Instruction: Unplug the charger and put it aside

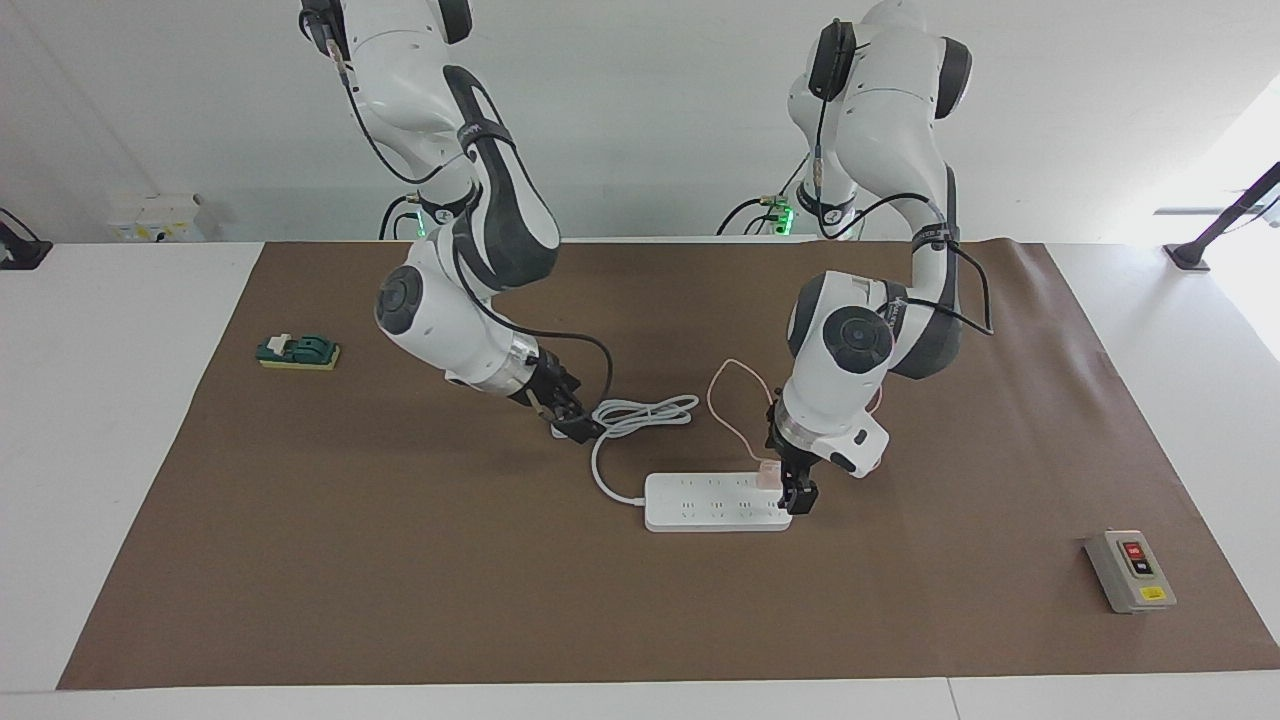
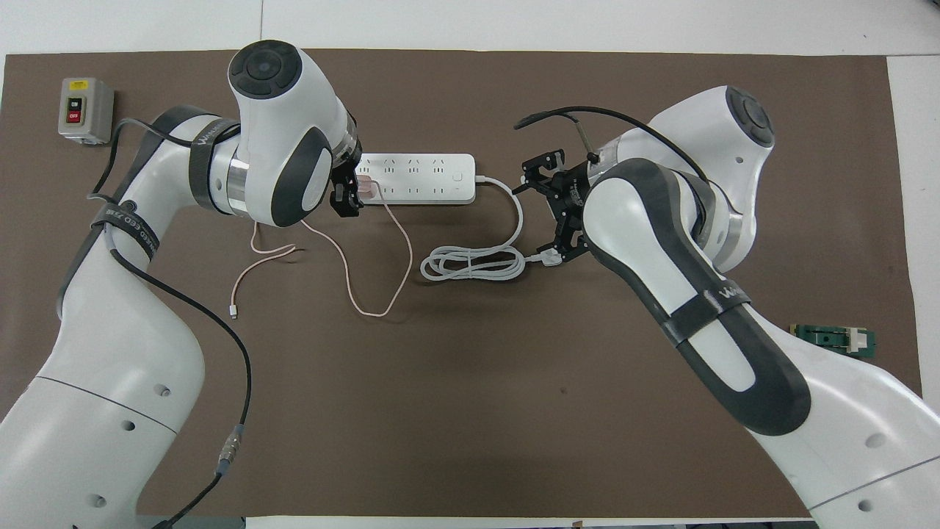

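Note:
The pale pink charger [image 1: 767,472] [image 2: 369,186] sits plugged into the white power strip [image 1: 705,502] [image 2: 426,178], at the strip's end toward the left arm. Its thin pink cable [image 1: 724,392] [image 2: 367,294] loops over the mat nearer the robots and ends in a small white connector [image 2: 234,311]. My left gripper [image 1: 797,493] [image 2: 346,197] is down at that end of the strip, right against the charger. My right gripper [image 1: 567,418] [image 2: 549,211] is open, low over the white plug [image 2: 546,257] of the strip's cord.
The strip's thick white cord [image 1: 645,413] [image 2: 474,263] lies coiled nearer the robots than the strip. A grey box with red and black buttons [image 1: 1130,570] [image 2: 85,110] stands toward the left arm's end. A green part on a yellow pad [image 1: 298,352] [image 2: 833,339] lies toward the right arm's end.

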### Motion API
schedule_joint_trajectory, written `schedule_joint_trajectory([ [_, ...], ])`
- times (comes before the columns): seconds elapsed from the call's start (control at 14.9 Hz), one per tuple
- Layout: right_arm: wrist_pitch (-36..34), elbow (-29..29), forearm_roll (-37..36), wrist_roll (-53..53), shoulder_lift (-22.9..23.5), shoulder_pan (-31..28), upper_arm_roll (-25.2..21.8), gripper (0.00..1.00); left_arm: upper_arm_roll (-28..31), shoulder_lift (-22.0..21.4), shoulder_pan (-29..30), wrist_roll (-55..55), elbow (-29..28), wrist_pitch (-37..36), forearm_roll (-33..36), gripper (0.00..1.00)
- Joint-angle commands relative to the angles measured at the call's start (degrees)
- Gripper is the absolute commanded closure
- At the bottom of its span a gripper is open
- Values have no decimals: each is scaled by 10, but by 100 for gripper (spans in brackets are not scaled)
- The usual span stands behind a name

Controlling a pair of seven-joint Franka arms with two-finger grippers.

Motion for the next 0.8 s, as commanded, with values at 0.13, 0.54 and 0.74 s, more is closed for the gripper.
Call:
schedule_joint_trajectory([
  [0.13, 8, 62, 78, 24, 64, -3, 2, 0, 9, 10, -7, -3, 10, 3, -2, 1],
  [0.54, 16, 121, 143, 75, 127, -3, 2, 0, 9, 10, -13, -7, 8, 13, -2, 32],
  [0.74, 17, 211, 142, 130, 199, 10, 3, 0, 9, 10, -13, -7, 5, 13, -2, 58],
])
